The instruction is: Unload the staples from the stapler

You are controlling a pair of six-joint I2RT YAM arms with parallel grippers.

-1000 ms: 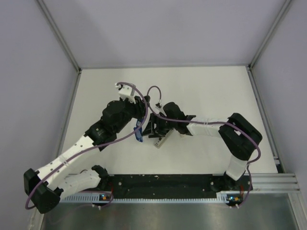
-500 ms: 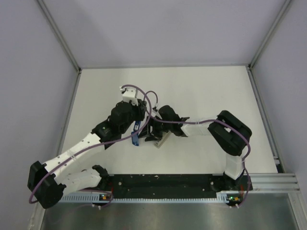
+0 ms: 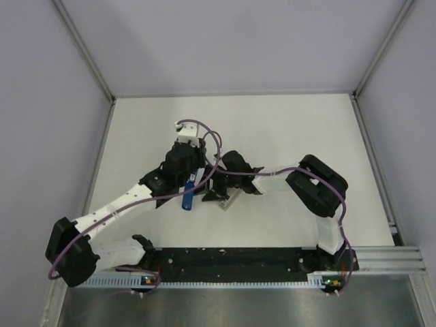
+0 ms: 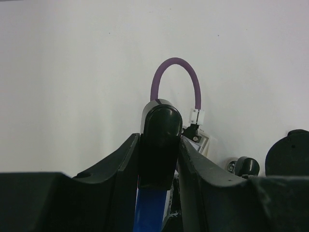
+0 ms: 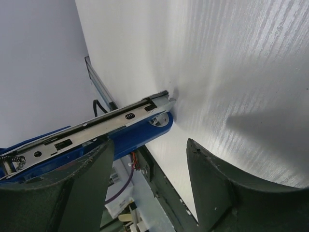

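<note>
The stapler [image 3: 187, 198] is blue with a black top, and its silver metal magazine [image 3: 230, 199] sticks out to the right over the white table. My left gripper [image 3: 190, 185] is shut on the stapler's black-and-blue top arm [image 4: 159, 130], which fills the gap between both fingers. In the right wrist view the blue base [image 5: 137, 135] and the silver rail [image 5: 96, 124] run past my left fingertip [image 5: 84, 179]. The right gripper [image 5: 149, 179] stands open, with nothing between its fingers. I cannot make out any staples.
Grey walls with aluminium frame bars [image 3: 87, 58] enclose the white table [image 3: 286, 129]. A black base strip [image 3: 231, 259] runs along the near edge. A purple cable [image 4: 175, 62] loops just beyond the left fingers, near the right arm's wrist [image 3: 235, 163].
My left gripper has moved lower, swinging the stapler's blue end down and more upright. The right arm's elbow has folded leftward, and its gripper stays at the stapler.
</note>
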